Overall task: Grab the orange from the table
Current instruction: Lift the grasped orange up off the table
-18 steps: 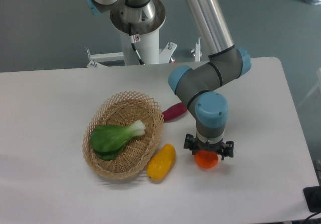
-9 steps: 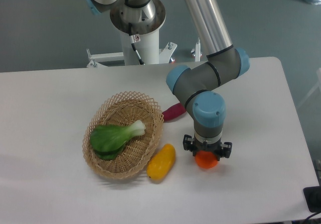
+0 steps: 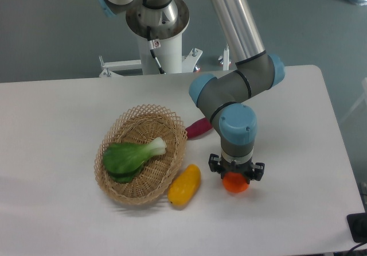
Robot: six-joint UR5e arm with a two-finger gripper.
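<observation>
Orange [image 3: 235,183] under gripper [image 3: 235,174] has stayed in place.

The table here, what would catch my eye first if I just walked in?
Probably the grey and blue arm bending down over the white table, its gripper right on top of a bright orange at the front right. Next, the wicker basket at centre left, holding a leafy green vegetable, with a yellow fruit lying just beside it.
</observation>
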